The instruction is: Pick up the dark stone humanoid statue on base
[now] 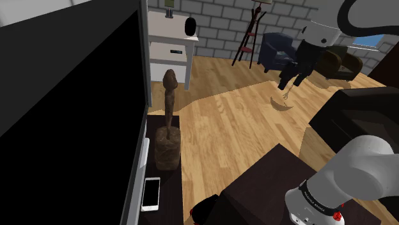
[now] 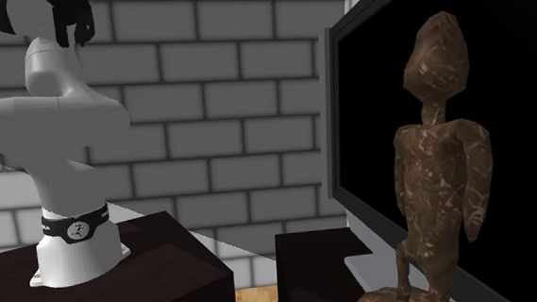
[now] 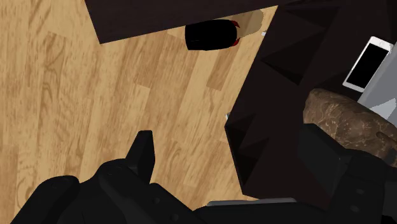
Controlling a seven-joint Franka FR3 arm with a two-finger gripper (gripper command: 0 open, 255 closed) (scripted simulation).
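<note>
The dark brown stone humanoid statue (image 1: 169,105) stands upright on its rough base (image 1: 167,151), on a low dark cabinet (image 1: 167,195) right in front of a big black TV screen (image 1: 70,121). In the second exterior view the statue (image 2: 442,155) rises beside the screen (image 2: 374,121). My gripper (image 1: 289,83) hangs open in the air over the wooden floor, well off toward the shoulder view's right of the statue. In the wrist view the open gripper (image 3: 232,156) looks down at the floor, and the statue's base (image 3: 347,121) lies just beyond one finger (image 3: 324,153).
A white phone (image 1: 151,193) lies on the cabinet in front of the statue's base, phone (image 3: 369,62). A white side table (image 1: 170,56), a dark blue armchair (image 1: 278,48) and a red-brown ladder stand (image 1: 249,35) sit by the brick wall. My dark stand (image 1: 268,185) is near.
</note>
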